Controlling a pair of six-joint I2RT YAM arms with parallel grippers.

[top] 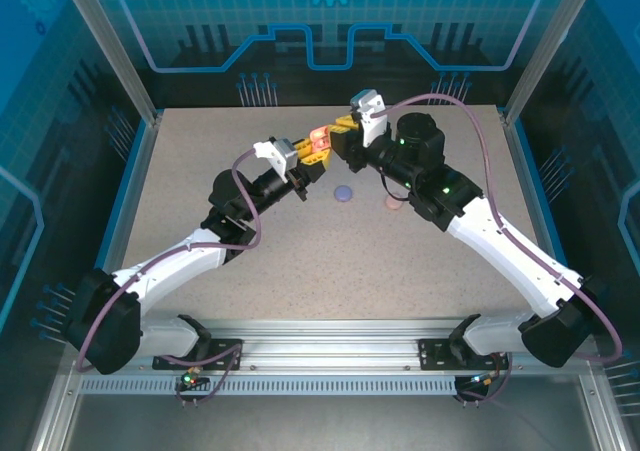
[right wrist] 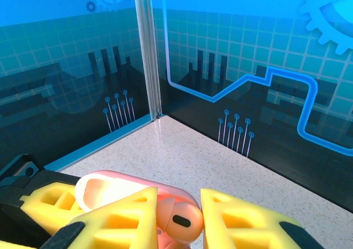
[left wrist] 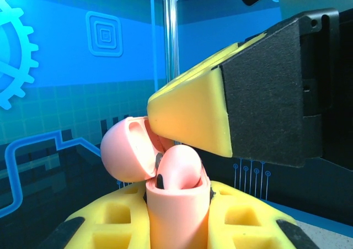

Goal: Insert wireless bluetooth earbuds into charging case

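Note:
My left gripper [top: 308, 155] is shut on a coral-pink charging case [left wrist: 176, 216], held upright above the table's far middle. Its lid [left wrist: 126, 149] hangs open to the left. A matching pink earbud [left wrist: 179, 169] sits with its round head sticking out of the case's mouth. My right gripper [right wrist: 179, 216] is shut on that earbud [right wrist: 185, 221] from the side, and one of its yellow fingers [left wrist: 193, 114] rests against the open lid. In the top view the two grippers meet at the case [top: 318, 139], the right gripper [top: 338, 137] coming from the right.
A small purple object [top: 344, 193] and a small pale pink one [top: 393, 203] lie on the speckled table [top: 300, 261] just in front of the grippers. A glass wall with a metal post [right wrist: 146, 50] stands close behind them.

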